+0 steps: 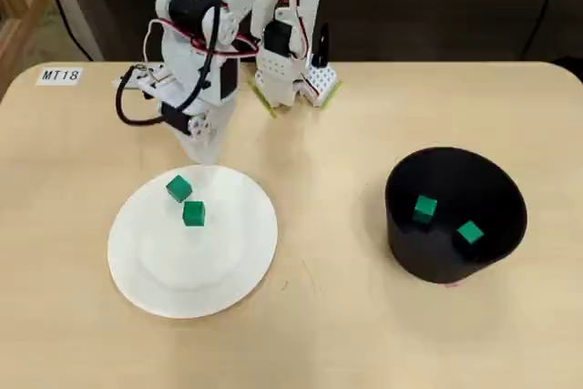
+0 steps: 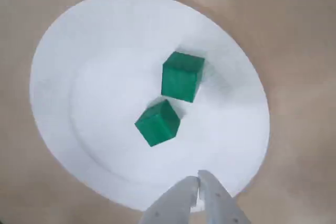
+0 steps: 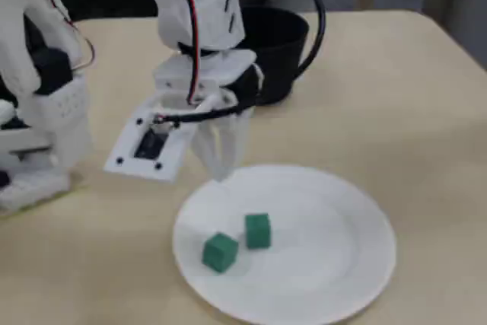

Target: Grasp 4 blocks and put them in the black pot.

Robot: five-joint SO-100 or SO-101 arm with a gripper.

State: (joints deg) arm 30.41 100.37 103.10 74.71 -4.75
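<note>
Four small bright green blocks, sharp-edged cubes with flat matte faces, all alike. Two lying inside the black pot (image 1: 455,216): one (image 1: 424,209) toward the wall nearer the plate, the other (image 1: 470,232) close beside it, further from the plate. Two left on the white plate (image 1: 228,271), off-centre toward the rim nearest the arm: one (image 1: 178,189) closer to that rim, its partner (image 1: 193,214) just beside it toward the plate's middle. In the wrist view, the pair (image 2: 182,76) (image 2: 157,123) near each other, corner almost to face, each turned at its own angle; touching or not, cannot tell.

Likely light, stiff and a little slick, so no fear of crushing, only of squirting out sideways from a skewed grip. Best taken across two opposite flat faces, squarely, never corner to corner. Close neighbour likely to be nudged, so approach from the open side.

Pincer (image 2: 198,187) held above the plate's near rim, short of both blocks, fingers practically together with only a sliver of gap, nothing between them. Would need to spread wide before dropping over a block.

Pot well apart from the plate on the pale desk (image 1: 319,334). Halfway through, judging by the count.
</note>
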